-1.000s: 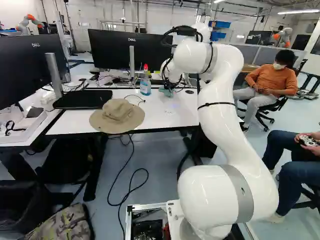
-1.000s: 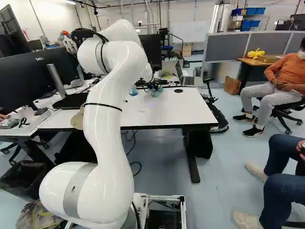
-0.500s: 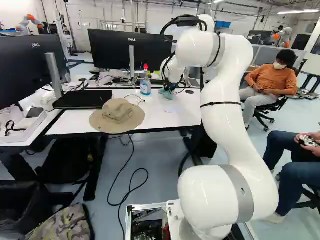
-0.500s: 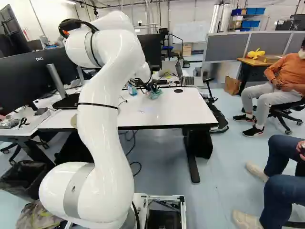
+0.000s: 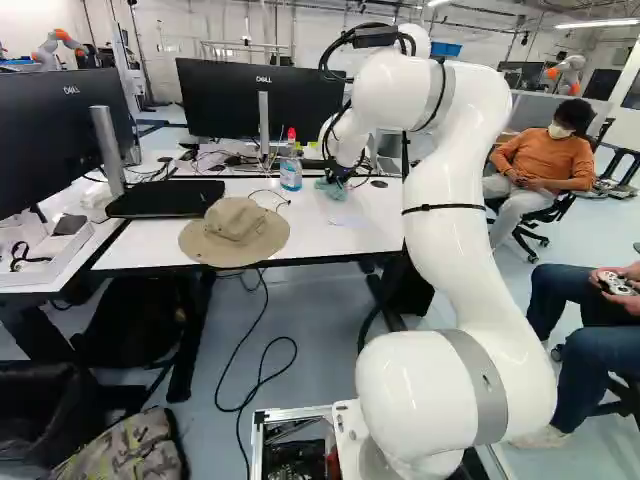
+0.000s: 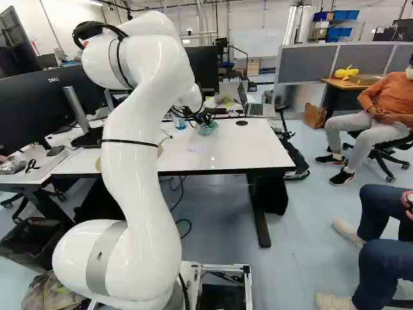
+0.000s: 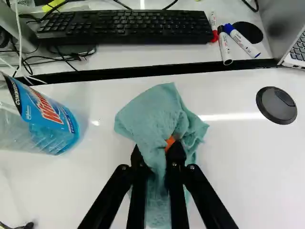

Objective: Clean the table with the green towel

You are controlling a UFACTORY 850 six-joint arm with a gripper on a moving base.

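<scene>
At the far side of the white table (image 5: 345, 236), my gripper (image 5: 340, 180) points down, shut on the green towel (image 5: 334, 190). In the wrist view the gripper (image 7: 157, 155) pinches the bunched towel (image 7: 153, 114) between its two fingers. Folds spread on the tabletop ahead of the fingers, and more cloth hangs between and beneath them. An orange pad (image 7: 170, 142) shows partly through the cloth. Faint bluish marks (image 6: 192, 150) lie on the tabletop nearer the base than the towel.
A spray bottle (image 5: 291, 168) of blue liquid stands beside the towel; a tan hat (image 5: 236, 232) lies near the front edge. Beyond the table's far edge are a keyboard (image 7: 125, 26), markers (image 7: 242, 40) and a laptop (image 6: 253, 107). Monitors (image 5: 262, 100) stand behind. Another robot (image 5: 58, 46) is far back.
The arm has shifted a little; the gripper has carried the towel a little way across the table, and the cloth now looks lower and more spread. The base has not moved.
</scene>
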